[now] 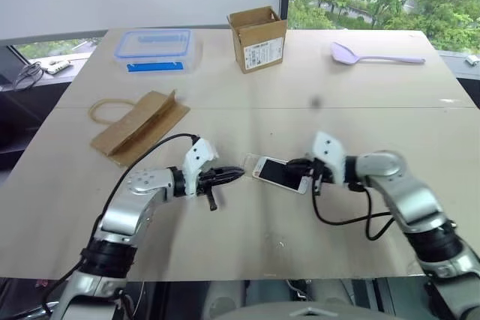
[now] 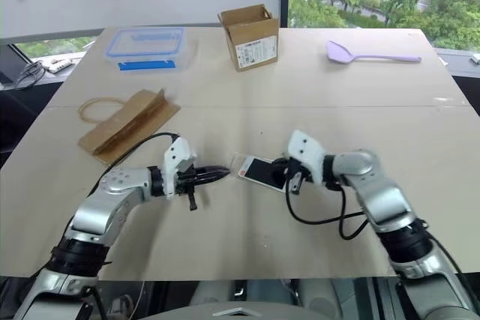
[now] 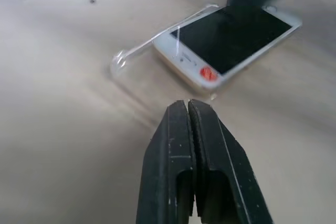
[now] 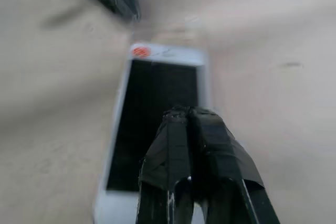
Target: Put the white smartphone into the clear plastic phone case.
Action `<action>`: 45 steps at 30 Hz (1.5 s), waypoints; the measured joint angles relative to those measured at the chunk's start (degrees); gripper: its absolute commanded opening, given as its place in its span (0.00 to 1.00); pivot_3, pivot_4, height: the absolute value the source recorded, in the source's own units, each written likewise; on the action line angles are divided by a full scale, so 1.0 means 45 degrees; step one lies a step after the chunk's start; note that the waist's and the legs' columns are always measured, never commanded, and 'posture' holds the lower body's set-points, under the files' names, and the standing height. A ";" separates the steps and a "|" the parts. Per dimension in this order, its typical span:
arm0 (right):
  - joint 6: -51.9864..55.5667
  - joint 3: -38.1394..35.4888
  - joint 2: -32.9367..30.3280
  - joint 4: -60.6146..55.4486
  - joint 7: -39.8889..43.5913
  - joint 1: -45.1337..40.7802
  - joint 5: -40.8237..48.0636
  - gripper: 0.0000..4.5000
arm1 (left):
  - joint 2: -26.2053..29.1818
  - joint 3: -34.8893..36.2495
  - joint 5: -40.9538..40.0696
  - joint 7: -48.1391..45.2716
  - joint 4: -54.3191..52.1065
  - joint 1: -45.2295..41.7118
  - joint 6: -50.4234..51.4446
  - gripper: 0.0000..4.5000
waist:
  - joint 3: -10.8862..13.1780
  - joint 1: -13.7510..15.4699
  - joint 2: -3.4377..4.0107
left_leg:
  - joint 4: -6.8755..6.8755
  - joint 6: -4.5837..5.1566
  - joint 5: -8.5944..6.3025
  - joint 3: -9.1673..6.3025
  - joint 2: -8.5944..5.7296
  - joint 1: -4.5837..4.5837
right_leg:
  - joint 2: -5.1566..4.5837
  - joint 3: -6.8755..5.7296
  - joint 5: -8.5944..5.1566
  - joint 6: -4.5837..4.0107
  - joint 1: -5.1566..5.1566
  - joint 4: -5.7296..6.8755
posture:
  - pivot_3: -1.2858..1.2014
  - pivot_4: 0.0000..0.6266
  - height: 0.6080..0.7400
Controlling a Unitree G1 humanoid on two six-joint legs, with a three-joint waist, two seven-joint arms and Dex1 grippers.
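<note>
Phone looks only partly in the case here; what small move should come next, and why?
Probably press down on the phone with the shut right gripper to seat it. The case still sticks out past the phone's end, so it isn't snapped in. The shut left gripper sits just short of that end, empty.

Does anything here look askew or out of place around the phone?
Yes. The white smartphone lies only partly over the clear plastic phone case, whose corner sticks out beyond the phone's red-dotted end, so it looks unseated and skewed. Both the left claw and right claw are shut.
</note>
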 measured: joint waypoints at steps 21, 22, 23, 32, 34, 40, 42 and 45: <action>0.2395 0.0312 -0.2455 -0.2239 -0.1761 0.2389 0.0837 0.00 | 0.0055 0.0119 0.0253 -0.1421 0.2554 -0.1505 -0.0955 0.01 | 0.0146 -0.0225 -0.0121 | -0.0002 0.0000 0.0000 -0.0045 0.0018 0.0016 | 0.0026 -0.0037 -0.0071 0.0014 0.0013 0.0025 | 0.52 0.24 1.00; 0.2202 0.0520 -0.2385 -0.1960 -0.1793 0.2103 0.0750 0.00 | 0.0145 0.0244 0.0183 -0.1453 0.2545 -0.1435 -0.0941 0.01 | 0.0148 -0.0244 -0.0122 | -0.0003 0.0000 0.0000 -0.0046 0.0018 0.0015 | 0.0027 -0.0036 -0.0070 0.0017 0.0012 0.0026 | 0.52 0.24 1.00; 0.2072 0.0661 -0.2356 -0.1804 -0.1799 0.1936 0.0701 0.00 | 0.0275 0.0325 0.0151 -0.1496 0.2537 -0.1366 -0.0926 0.01 | 0.0148 -0.0261 -0.0122 | -0.0006 0.0000 0.0000 -0.0047 0.0019 0.0015 | 0.0028 -0.0037 -0.0068 0.0018 0.0012 0.0027 | 0.52 0.24 1.00; 0.1378 0.1467 -0.1905 -0.0608 -0.1748 0.0683 0.0443 0.00 | 0.0767 0.0403 0.0422 -0.1447 0.2526 -0.1037 -0.0954 0.01 | 0.0161 -0.0228 -0.0125 | -0.0003 -0.0001 0.0000 -0.0043 0.0022 0.0014 | 0.0030 -0.0038 -0.0068 0.0018 0.0013 0.0030 | 0.52 0.24 1.00; 0.1353 0.1477 -0.1896 -0.0534 -0.1728 0.0573 0.0430 0.00 | 0.0716 0.0400 0.0478 -0.1398 0.2495 -0.1039 -0.0956 0.01 | 0.0161 -0.0198 -0.0125 | 0.0000 -0.0001 0.0000 -0.0041 0.0021 0.0014 | 0.0029 -0.0035 -0.0067 0.0018 0.0014 0.0032 | 0.52 0.24 1.00; 0.1259 0.1726 -0.1608 -0.0175 -0.1715 0.0094 0.0397 0.00 | 0.0544 0.0393 0.0592 -0.1275 0.2426 -0.1038 -0.0947 0.01 | 0.0160 -0.0106 -0.0125 | 0.0016 0.0000 0.0001 -0.0046 0.0021 0.0017 | 0.0030 -0.0038 -0.0066 0.0017 0.0013 0.0056 | 0.52 0.24 1.00; 0.1105 0.1769 -0.1414 -0.0014 -0.1750 -0.0109 0.0349 0.00 | 0.0491 0.0392 0.0592 -0.1245 0.2412 -0.1038 -0.0935 0.01 | 0.0160 -0.0065 -0.0125 | 0.0020 0.0000 0.0001 -0.0044 0.0021 0.0017 | 0.0030 -0.0036 -0.0065 0.0017 0.0014 0.0057 | 0.52 0.24 1.00; 0.0910 0.1877 -0.1145 0.0343 -0.1811 -0.0470 0.0166 0.00 | 0.0397 0.0383 0.0592 -0.1234 0.2385 -0.1044 -0.0910 0.01 | 0.0160 0.0003 -0.0124 | 0.0022 0.0000 0.0001 -0.0040 0.0021 0.0016 | 0.0030 -0.0035 -0.0061 0.0011 0.0014 0.0057 | 0.52 0.24 1.00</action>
